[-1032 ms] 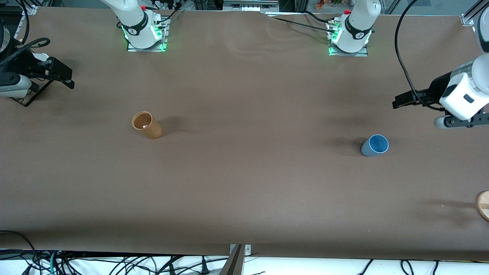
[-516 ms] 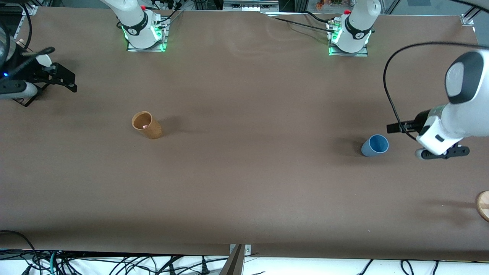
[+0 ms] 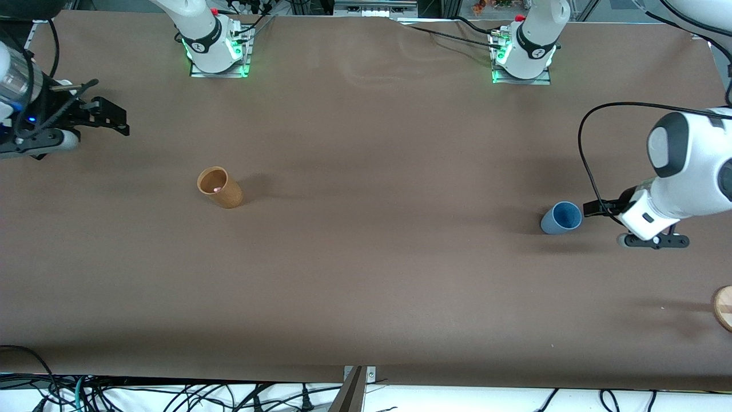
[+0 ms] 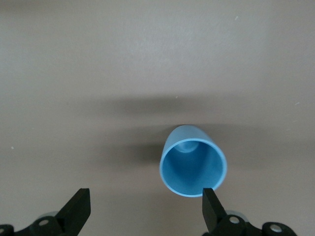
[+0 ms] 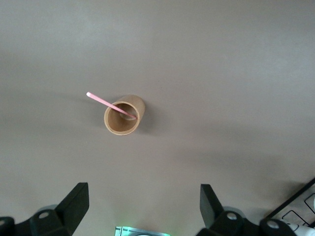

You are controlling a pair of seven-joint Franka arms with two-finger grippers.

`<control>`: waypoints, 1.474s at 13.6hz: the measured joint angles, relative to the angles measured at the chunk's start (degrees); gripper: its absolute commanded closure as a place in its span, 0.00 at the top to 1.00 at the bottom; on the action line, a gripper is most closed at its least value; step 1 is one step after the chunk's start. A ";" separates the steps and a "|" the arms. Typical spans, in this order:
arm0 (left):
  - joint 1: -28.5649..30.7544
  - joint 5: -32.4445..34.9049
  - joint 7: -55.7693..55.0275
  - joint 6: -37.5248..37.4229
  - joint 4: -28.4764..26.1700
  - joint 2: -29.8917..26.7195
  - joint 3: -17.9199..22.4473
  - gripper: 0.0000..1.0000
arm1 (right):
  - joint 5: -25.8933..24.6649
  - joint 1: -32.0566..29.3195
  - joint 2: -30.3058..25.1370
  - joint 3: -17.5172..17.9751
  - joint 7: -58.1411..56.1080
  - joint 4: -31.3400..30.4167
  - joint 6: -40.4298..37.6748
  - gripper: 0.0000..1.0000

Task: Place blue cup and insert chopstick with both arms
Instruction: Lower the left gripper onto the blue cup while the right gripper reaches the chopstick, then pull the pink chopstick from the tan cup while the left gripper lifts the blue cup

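The blue cup (image 3: pixel 561 218) stands upright on the brown table toward the left arm's end. My left gripper (image 3: pixel 595 207) is open and empty, still well above the table, over the cup's side. In the left wrist view the cup (image 4: pixel 193 167) shows its open mouth, and the left gripper (image 4: pixel 145 209) has one fingertip (image 4: pixel 211 206) close to the rim. The chopstick (image 5: pixel 109 105) leans in an orange-brown cup (image 5: pixel 123 118), which also shows in the front view (image 3: pixel 219 187). My right gripper (image 3: pixel 111 120) is open and empty at the right arm's end, and shows again in the right wrist view (image 5: pixel 142 206).
A round wooden piece (image 3: pixel 723 308) lies at the table's edge by the left arm's end, nearer the front camera. The two arm bases (image 3: pixel 214 48) (image 3: pixel 523 54) stand along the table's top edge. Cables hang below the front edge.
My left arm has swung down and in from above the table's end to above the blue cup's side. My right gripper has shifted a little toward the table's middle. Both cups stayed put.
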 measured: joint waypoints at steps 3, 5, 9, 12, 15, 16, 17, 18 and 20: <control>-0.01 -0.04 0.49 6.45 -7.63 -2.24 0.40 1.00 | 0.31 0.05 -0.82 1.24 -1.05 -7.73 8.72 1.00; -0.02 -0.04 0.49 11.58 -11.45 -2.73 0.43 1.00 | 0.32 0.30 -1.36 2.68 -1.05 -12.49 13.00 1.00; -0.14 -0.04 0.49 18.24 -16.01 -2.76 0.43 1.00 | 0.34 0.57 -1.73 5.81 -1.01 -20.29 20.70 1.00; -0.19 -0.04 0.49 20.37 -16.34 -2.38 0.43 1.00 | 0.34 0.63 -2.18 9.63 -0.94 -27.49 29.85 1.00; -0.27 -0.04 0.49 22.24 -16.37 -1.07 0.43 1.00 | 0.05 0.66 -2.45 11.82 -1.02 -34.97 41.27 0.98; -0.38 -0.04 0.49 22.71 -16.37 -0.69 0.42 1.00 | -0.89 0.65 -2.15 11.83 -1.30 -36.02 43.66 0.96; -0.61 -0.04 0.49 23.19 -16.37 -0.32 0.42 0.82 | -2.41 0.64 -1.66 11.81 -1.51 -36.45 45.86 0.96; -0.85 -0.04 0.49 23.79 -16.37 0.01 0.42 0.42 | -3.90 0.62 -0.95 11.80 -1.58 -36.59 47.98 0.95; -1.16 -0.04 0.49 24.44 -16.37 0.69 0.42 0.00 | -5.86 0.63 0.91 11.80 -1.69 -36.61 51.75 0.95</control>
